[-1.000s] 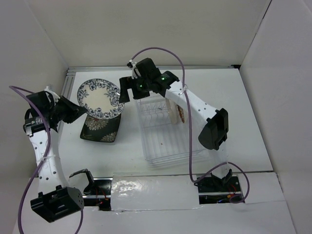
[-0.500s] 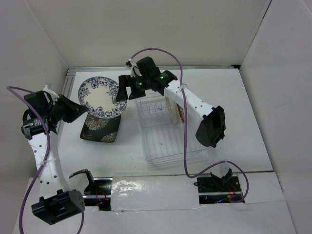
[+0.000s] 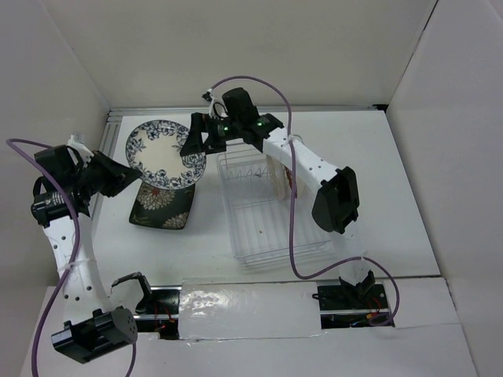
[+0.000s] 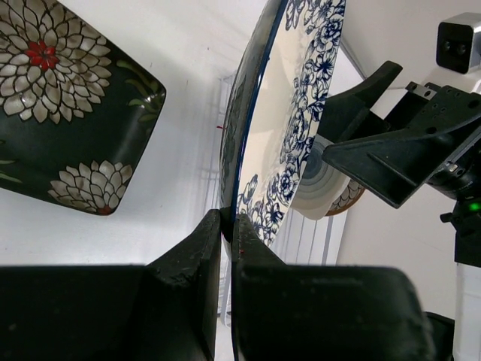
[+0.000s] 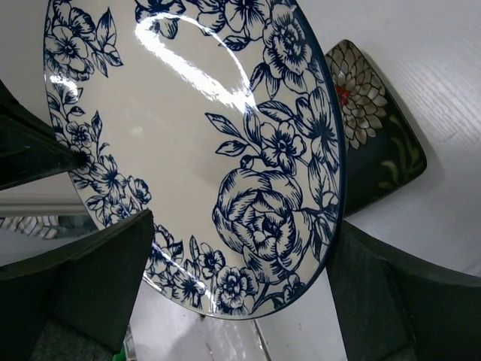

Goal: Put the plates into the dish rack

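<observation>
Above the table (image 3: 393,196), left pincer (image 4: 228,224) clamps the floral plate (image 3: 161,153); right pincer (image 3: 198,141) gapes wide.

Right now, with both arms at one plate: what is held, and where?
The left gripper pinches the blue-white floral plate by its rim. The right gripper stands open around its opposite edge.

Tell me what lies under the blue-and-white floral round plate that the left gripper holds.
A dark square floral plate lies on the white table below the blue-and-white floral round plate. From above, the round plate covers its far edge.
</observation>
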You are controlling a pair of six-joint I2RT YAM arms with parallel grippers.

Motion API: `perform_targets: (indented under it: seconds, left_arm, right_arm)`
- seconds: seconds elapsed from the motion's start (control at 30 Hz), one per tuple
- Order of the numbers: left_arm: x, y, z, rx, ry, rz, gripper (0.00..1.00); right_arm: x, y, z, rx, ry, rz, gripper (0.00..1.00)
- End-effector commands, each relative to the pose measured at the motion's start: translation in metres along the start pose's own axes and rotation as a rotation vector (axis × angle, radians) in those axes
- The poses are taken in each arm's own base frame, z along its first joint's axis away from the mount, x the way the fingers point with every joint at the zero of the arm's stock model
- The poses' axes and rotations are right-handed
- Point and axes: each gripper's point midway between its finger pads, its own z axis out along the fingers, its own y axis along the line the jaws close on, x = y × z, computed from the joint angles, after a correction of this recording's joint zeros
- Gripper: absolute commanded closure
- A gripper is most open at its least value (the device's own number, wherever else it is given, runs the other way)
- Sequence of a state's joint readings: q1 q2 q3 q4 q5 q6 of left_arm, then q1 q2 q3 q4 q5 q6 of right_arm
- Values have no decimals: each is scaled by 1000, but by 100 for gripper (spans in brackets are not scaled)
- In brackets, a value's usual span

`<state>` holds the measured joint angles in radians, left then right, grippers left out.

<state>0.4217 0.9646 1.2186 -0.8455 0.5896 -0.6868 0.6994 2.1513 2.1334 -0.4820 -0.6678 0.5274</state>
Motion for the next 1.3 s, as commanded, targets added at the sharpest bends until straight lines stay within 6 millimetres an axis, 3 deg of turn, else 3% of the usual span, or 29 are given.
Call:
perform_targets:
  seconds: [0.0, 0.2, 0.37, 0.43, 0.47, 0.5, 0.63, 0.67, 0.8, 0.97, 1.0, 1.03, 1.07, 1.17, 1.2, 1.27]
  left_arm:
    - [-20, -59, -30, 189, -102, 118, 100]
    - [-17, -66, -34, 219, -90, 117, 100]
    - [-18, -66, -36, 210, -102, 116, 100]
    - [-18, -68, -38, 214, -106, 121, 100]
    - [-19, -68, -38, 217, -107, 125, 100]
    - [-18, -67, -37, 216, -102, 122, 100]
    - [-17, -62, -33, 205, -100, 117, 100]
    - [-16, -60, -31, 199, -95, 115, 100]
    - [-17, -63, -33, 206, -100, 125, 100]
    - [-17, -63, -31, 217, -89, 137, 100]
    - [-16, -64, -30, 227, -78, 142, 100]
    - [-16, -64, -30, 231, -76, 144, 96]
    - [-15, -66, -30, 244, -68, 147, 84]
    - [-14, -71, -31, 272, -55, 162, 59]
    - [-13, -72, -31, 279, -52, 163, 40]
    - [-12, -74, -31, 290, -43, 165, 13]
  right_arm:
    - [-19, 34, -3, -138, -50, -66, 4]
    - [-21, 56, -11, -243, -72, -92, 23]
    - [-22, 62, -15, -262, -90, -105, 55]
    - [-23, 60, -12, -271, -83, -93, 79]
    - [-23, 61, -11, -278, -79, -89, 79]
    - [-24, 61, -11, -285, -77, -89, 87]
    - [-22, 62, -11, -289, -76, -83, 93]
    - [-24, 65, -16, -278, -92, -97, 100]
    - [-30, 60, -25, -180, -127, -114, 100]
    - [-52, 60, -63, 24, -266, -107, 100]
    - [-64, 59, -80, 106, -351, -86, 100]
    - [-66, 56, -90, 160, -379, -61, 100]
    - [-80, 57, -110, 233, -467, -43, 100]
    - [-84, 61, -142, 352, -556, -33, 100]
    - [-86, 57, -151, 416, -598, -34, 100]
    - [-86, 60, -169, 466, -644, -42, 100]
